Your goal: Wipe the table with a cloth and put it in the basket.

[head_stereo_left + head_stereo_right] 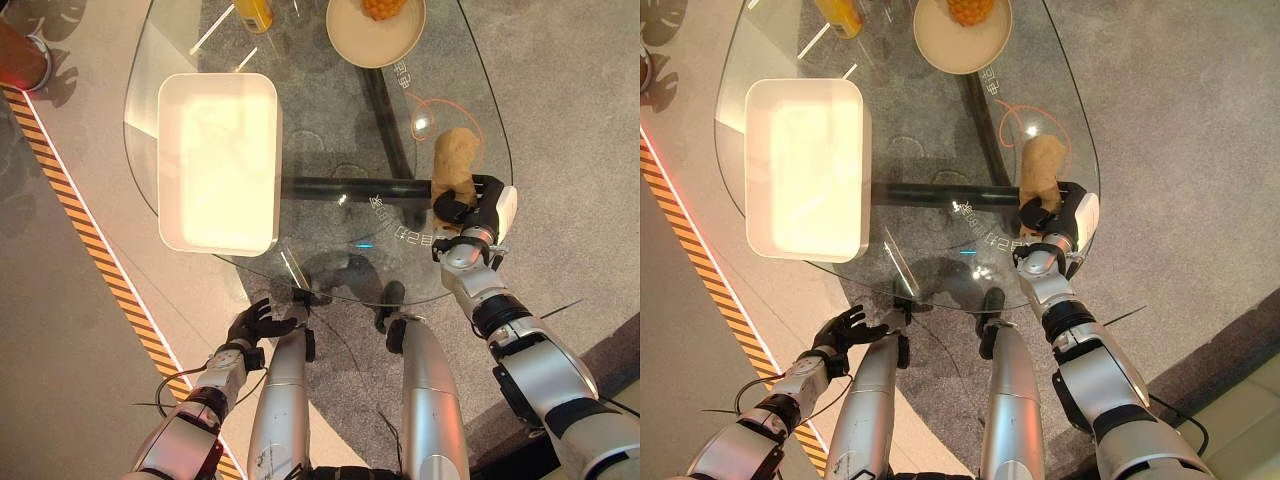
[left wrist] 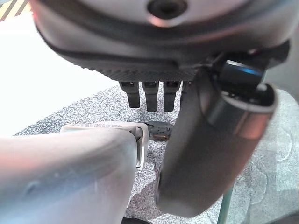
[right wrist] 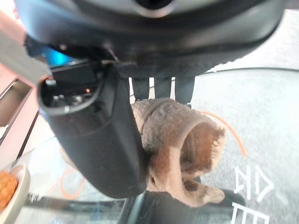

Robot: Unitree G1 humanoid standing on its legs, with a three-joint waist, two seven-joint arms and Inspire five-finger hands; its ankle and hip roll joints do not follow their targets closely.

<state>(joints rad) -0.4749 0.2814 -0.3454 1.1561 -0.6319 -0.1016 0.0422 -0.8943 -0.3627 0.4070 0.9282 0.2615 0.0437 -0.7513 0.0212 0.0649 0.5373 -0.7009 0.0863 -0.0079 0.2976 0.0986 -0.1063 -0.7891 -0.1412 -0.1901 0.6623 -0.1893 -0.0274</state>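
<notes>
While the right hand (image 1: 470, 205) is gripping the brown cloth (image 1: 455, 160) with curled fingers at the glass table's (image 1: 330, 130) right edge, it is needing flat, pressing sweeps leftward toward the white basket (image 1: 218, 160)

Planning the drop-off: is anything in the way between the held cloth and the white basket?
Nothing visible. The right hand grips the cloth at the glass table's right edge; bare glass lies between it and the basket. The bowl sits farther back.
</notes>
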